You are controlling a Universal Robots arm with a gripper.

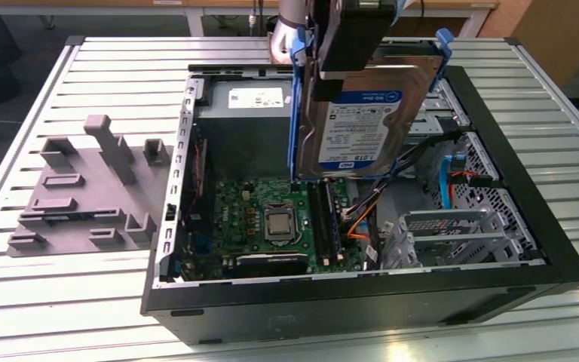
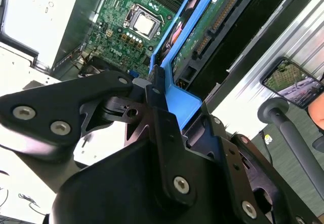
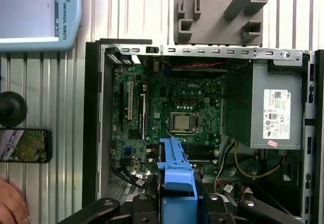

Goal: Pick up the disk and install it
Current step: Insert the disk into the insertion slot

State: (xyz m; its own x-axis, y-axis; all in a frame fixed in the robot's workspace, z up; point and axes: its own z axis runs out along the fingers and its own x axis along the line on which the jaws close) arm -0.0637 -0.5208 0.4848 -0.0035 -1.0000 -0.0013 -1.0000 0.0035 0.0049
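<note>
1. The claw [image 1: 342,45] is clamping shut on the top end of the disk [image 1: 355,121], gripping it by its blue rails. In the second wrist view, the black fingers [image 2: 164,133] are pinching a blue rail from both sides.
2. The disk is hanging upright in the air over the open case [image 1: 531,256]. Its white-and-blue label is facing the exterior view, and its lower edge is hovering above the motherboard [image 1: 269,219], apart from it.
3. The case is lying on its side on the slatted metal surface [image 1: 48,302]. The grey power supply [image 1: 244,113] is sitting at its far end, and a metal drive cage [image 1: 451,234] is sitting at the exterior view's right.
4. A grey moulded fixture [image 1: 88,188] is sitting on the surface just beside the case, at the exterior view's left.
5. In the first wrist view, a phone [image 3: 25,144] is being held up beside the case, and a hand [image 3: 10,204] is showing near it.
</note>
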